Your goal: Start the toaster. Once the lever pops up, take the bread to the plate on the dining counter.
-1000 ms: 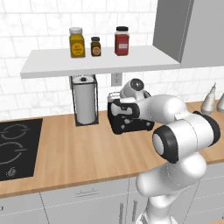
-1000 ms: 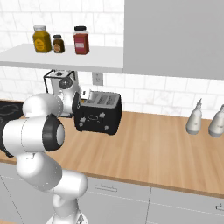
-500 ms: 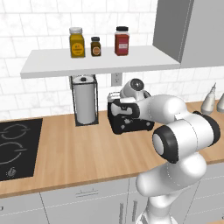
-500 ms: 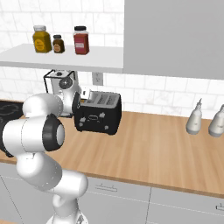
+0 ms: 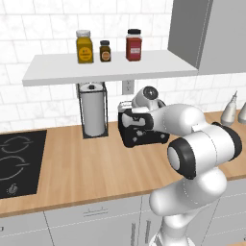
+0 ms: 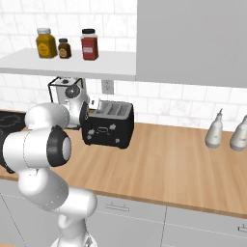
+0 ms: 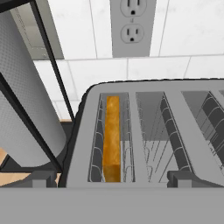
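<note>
The black toaster (image 5: 144, 134) (image 6: 110, 126) stands on the wood worktop against the tiled wall. Seen from above in the hand view, the toaster (image 7: 153, 131) shows its slots, and the bread (image 7: 112, 135) sits deep in the leftmost one with its golden-orange crust edge up. My gripper (image 7: 112, 179) hovers open just above the toaster's front left edge, fingers spread wide on either side of that slot and holding nothing. From the left base view the gripper (image 5: 137, 120) hangs over the toaster's left end. The plate and the dining counter are out of view.
A paper-towel roll (image 5: 92, 113) in a black wire stand is close on the toaster's left. A black cooktop (image 5: 17, 161) lies further left. A shelf (image 5: 105, 67) with three jars hangs overhead. Two pale bottles (image 6: 214, 132) stand at the right. A wall outlet (image 7: 131, 26) is behind the toaster.
</note>
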